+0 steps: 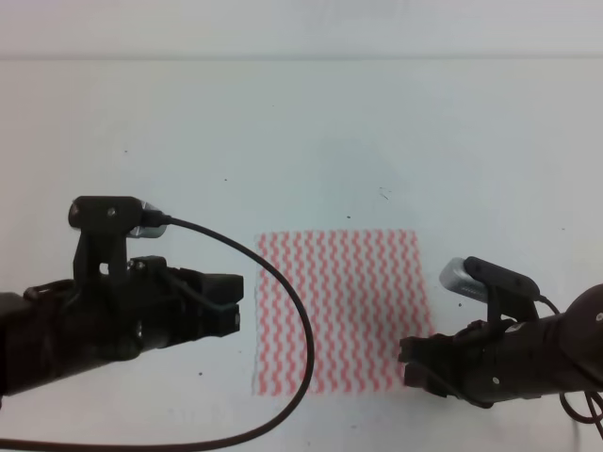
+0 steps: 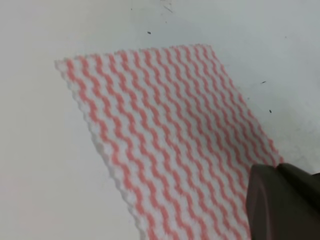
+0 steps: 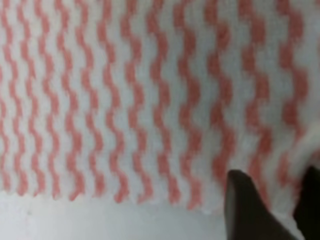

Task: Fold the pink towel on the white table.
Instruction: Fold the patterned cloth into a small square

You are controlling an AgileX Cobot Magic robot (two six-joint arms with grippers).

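The pink towel (image 1: 344,311) lies flat and unfolded on the white table (image 1: 301,141), near the front middle. My left gripper (image 1: 236,301) hovers just off the towel's left edge, its two fingers slightly apart and holding nothing. In the left wrist view the towel (image 2: 165,135) fills the middle and one dark finger (image 2: 282,202) shows at the lower right. My right gripper (image 1: 412,363) sits at the towel's near right corner. The right wrist view shows the towel (image 3: 125,100) close up, its near edge lying between the two parted fingers (image 3: 245,207).
A black cable (image 1: 300,320) from the left arm loops over the towel's left part. A few dark specks (image 1: 383,193) mark the table behind the towel. The table's far edge (image 1: 301,58) runs along the top.
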